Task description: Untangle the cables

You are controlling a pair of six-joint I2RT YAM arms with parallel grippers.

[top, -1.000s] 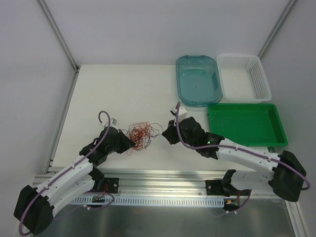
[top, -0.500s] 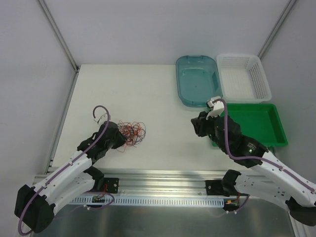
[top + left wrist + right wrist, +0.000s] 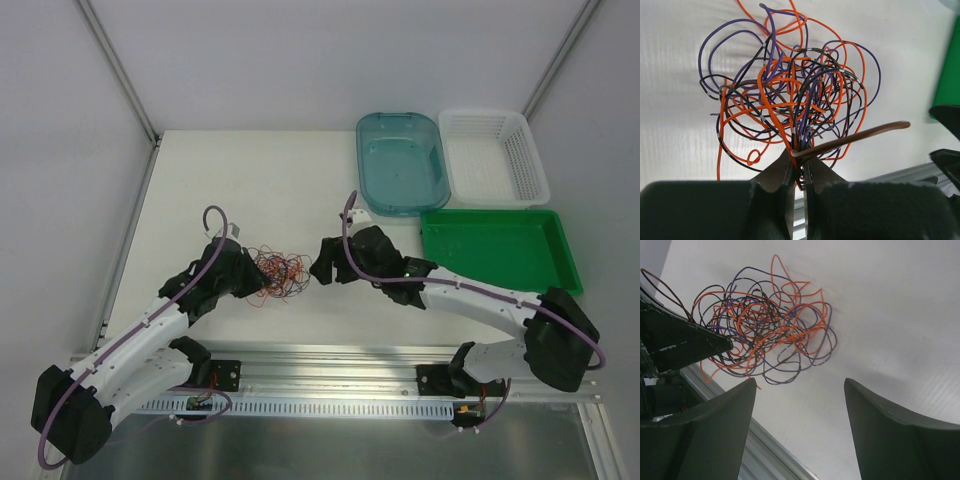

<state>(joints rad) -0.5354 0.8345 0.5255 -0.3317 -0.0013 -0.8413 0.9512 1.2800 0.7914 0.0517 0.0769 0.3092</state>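
Your left gripper (image 3: pixel 796 162) is clamped on a few strands (which ones is unclear) at the left edge of the cables (image 3: pixel 280 272), bunched on the near table (image 3: pixel 250 180). Your right gripper (image 3: pixel 800 390) hovers just right of them, jaws apart and empty. Pulling blind could tighten the knot.

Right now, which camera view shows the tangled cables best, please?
The left wrist view: the cables fill the frame, each loop distinct, pinched in the left hand. The right wrist view shows the bunch smaller; the top view, a tiny reddish clump.
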